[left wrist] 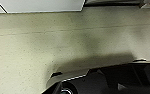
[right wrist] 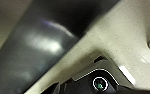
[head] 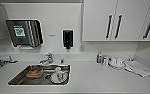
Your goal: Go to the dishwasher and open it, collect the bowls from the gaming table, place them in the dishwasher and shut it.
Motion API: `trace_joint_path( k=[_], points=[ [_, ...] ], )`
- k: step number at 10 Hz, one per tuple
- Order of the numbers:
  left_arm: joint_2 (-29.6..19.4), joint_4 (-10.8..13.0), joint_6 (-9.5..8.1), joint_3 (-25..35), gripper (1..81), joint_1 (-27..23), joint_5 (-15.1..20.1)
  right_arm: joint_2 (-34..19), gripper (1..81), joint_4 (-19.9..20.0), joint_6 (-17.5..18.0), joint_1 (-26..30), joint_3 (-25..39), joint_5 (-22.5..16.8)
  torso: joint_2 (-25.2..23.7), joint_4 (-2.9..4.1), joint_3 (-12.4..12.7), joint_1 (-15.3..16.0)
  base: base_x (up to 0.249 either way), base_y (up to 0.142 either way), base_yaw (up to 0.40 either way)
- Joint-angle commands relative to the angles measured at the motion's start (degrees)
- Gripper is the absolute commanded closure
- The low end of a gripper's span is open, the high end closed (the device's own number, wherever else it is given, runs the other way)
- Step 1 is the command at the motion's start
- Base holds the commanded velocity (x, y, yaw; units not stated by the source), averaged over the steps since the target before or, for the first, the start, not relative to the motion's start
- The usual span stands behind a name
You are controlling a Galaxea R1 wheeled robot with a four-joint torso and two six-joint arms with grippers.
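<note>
Whether either hand is open cannot be told; the dishwasher (right wrist: 33, 50) shows a flat, glossy grey front

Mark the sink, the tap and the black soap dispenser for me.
sink (head: 18, 77): head view, on its steel left wall.
tap (head: 49, 58): head view, on the upright chrome body behind the sink.
black soap dispenser (head: 67, 38): head view, on the middle of its dark front, on the wall.

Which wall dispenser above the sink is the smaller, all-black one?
The soap dispenser, right of the faucet; the towel dispenser at left is wider and silver.
</note>
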Motion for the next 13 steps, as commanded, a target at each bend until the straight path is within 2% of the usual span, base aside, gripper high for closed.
trace_joint_path(
  k=[1,3,5,9,13],
  points=[
    [-0.85,-0.49,-0.23,-0.31,1.0,-4.01,2.90,2.11,1.0,9.83,0.46,6.45,-3.96,-2.31,0.00,0.00,0.00,0.00,0.000,0.000,0.000],
    [-0.85,-0.49,-0.23,-0.31,1.0,-4.01,2.91,3.35,1.0,14.59,0.46,7.33,-5.38,-2.31,0.00,0.00,0.00,0.00,0.000,0.000,0.000],
    [-0.93,-0.49,-0.23,-0.31,1.0,-4.01,2.82,3.17,1.0,15.73,0.64,7.51,-4.94,-1.96,-0.02,0.00,0.00,0.00,0.000,0.000,0.000],
    [-0.93,-0.49,-0.23,-0.31,1.0,-3.83,2.91,0.45,1.0,15.91,0.56,8.56,1.38,-1.52,-0.02,0.00,-0.02,0.00,0.017,0.000,0.000],
    [-0.85,-0.49,-0.23,-0.31,1.0,-3.74,2.82,-2.10,1.0,15.38,0.55,9.53,5.78,-1.25,-0.06,0.00,-0.07,-0.05,0.130,0.000,0.000]
  ],
)
